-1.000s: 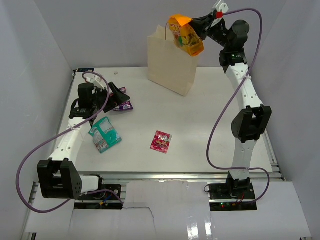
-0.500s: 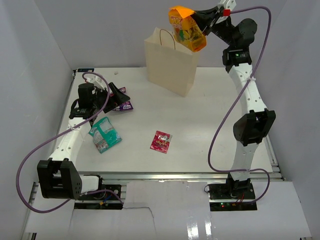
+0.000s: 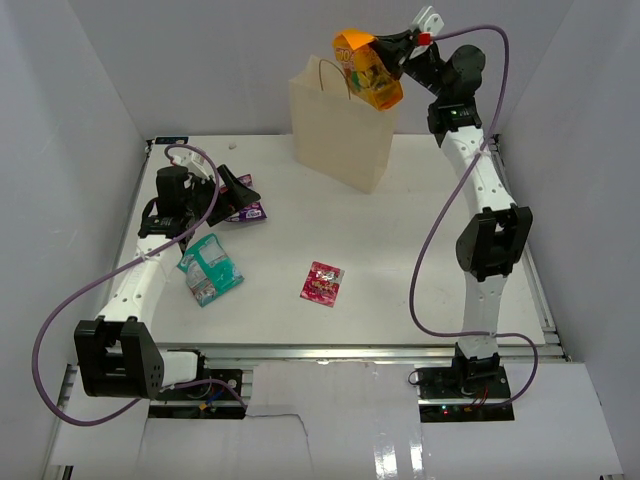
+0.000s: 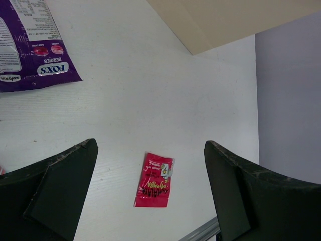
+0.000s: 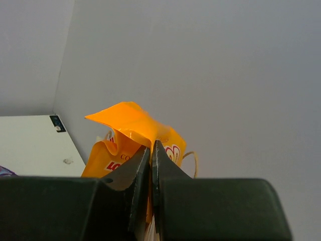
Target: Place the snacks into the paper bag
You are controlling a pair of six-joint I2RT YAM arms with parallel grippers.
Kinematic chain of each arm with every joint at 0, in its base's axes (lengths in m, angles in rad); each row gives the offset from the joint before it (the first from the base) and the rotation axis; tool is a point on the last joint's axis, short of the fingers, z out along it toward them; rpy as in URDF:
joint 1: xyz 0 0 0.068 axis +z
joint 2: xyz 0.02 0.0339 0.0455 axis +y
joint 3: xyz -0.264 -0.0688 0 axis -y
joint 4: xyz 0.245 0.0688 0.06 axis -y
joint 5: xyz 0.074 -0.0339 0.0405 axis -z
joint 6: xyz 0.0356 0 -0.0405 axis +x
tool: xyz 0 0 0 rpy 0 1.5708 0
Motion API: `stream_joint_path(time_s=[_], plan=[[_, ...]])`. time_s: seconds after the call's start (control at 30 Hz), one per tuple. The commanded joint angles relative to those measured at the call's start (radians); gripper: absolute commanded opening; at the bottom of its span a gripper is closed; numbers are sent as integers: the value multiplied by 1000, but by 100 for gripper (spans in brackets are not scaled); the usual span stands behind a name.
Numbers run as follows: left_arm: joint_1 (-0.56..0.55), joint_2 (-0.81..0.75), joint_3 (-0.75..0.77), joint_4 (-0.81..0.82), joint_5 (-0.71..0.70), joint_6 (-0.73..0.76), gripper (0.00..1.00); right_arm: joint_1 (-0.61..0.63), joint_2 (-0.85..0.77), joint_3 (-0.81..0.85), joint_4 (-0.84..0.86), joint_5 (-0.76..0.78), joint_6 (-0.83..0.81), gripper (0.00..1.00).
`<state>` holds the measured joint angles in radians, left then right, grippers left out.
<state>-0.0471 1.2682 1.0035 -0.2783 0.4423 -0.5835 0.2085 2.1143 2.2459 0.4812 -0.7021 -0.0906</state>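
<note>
The white table (image 3: 400, 260) carries the paper bag (image 3: 340, 130), which stands upright at the far side with its mouth open and its twine handles up; the left wrist view catches only its lower corner (image 4: 241, 20). The right arm reaches high toward the bag, and the right gripper (image 3: 392, 48) is pinched tight on the top edge of the orange bag (image 3: 368, 72), which hangs over the paper bag's right rim (whether its lower end is inside the mouth cannot be told). From the right wrist the jaws (image 5: 151, 150) press together with the orange foil (image 5: 125, 125) caught between them. The left gripper (image 3: 240, 190) hovers well above the left side of the table, its jaws spread wide (image 4: 150, 144) and holding nothing. The teal pack (image 3: 210, 268) lies flat near the left arm. The purple pack (image 3: 247, 211) lies just beside the left gripper, partly hidden by it from above, print up (image 4: 30, 45). The red sachet (image 3: 322, 283) lies alone mid-table, well apart from the rest, and shows between the left jaws (image 4: 154, 179).
</note>
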Motion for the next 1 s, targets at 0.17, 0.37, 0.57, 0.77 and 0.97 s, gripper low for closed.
stream_joint_path(time_s=[0.17,0.37,0.57,0.77,0.97], plan=[[0,-18,7,-15,13,16,98,26,35,70,142,90,-93,8],[0,-20,3,-21,15,14,98,34,53,17,135,101,-126,10],[0,-20,4,-21,12,14,98,35,69,-8,119,113,-166,31],[0,-16,7,-21,13,16,98,37,79,-23,103,118,-192,35],[1,-10,6,-24,7,13,98,37,66,-17,91,90,-172,35]])
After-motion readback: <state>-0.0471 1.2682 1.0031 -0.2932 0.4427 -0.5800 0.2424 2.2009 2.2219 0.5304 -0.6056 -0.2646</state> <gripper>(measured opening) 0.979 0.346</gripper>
